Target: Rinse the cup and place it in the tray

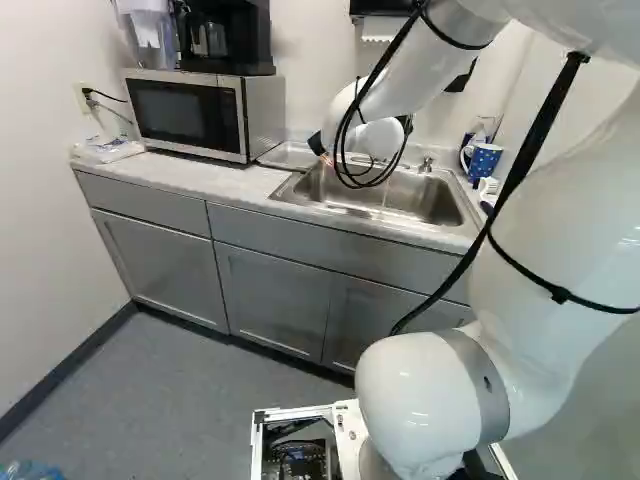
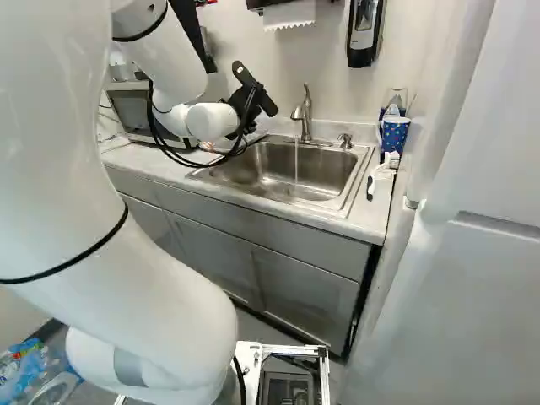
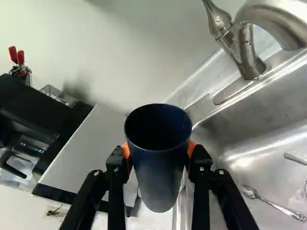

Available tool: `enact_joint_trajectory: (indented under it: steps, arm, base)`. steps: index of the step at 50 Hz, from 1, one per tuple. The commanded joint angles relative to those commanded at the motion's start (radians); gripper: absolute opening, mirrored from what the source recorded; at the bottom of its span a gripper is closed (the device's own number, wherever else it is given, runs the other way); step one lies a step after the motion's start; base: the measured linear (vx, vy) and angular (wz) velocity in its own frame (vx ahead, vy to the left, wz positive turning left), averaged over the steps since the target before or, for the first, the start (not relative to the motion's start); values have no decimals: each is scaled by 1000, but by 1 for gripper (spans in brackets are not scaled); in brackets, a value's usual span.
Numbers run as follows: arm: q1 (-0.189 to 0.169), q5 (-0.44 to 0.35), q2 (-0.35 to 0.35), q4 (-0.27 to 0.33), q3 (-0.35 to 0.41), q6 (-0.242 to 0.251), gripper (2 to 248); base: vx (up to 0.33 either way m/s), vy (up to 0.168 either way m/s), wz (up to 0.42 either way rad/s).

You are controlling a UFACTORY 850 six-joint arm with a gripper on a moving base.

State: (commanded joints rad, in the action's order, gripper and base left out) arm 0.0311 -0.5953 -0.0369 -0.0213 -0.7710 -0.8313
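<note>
- The gripper [image 2: 253, 99] is pinching the dark blue cup [image 3: 159, 184] between its orange pads, near the sink [image 2: 325, 173].
- The cup's inside is showing too dark to tell its contents.
- The sink is holding metal utensils [image 3: 273, 204], and water [image 2: 295, 164] is running into it.

Both base views face the sink [image 2: 325, 175] from behind the arm [image 2: 143, 287]; the wrist view shares it closer
</note>
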Motion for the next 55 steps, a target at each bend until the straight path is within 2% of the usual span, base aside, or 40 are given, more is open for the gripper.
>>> enact_joint_trajectory:
  steps: [55]
  arm:
    - [0,0,0,0,0,578,125]
  base:
    - [0,0,0]
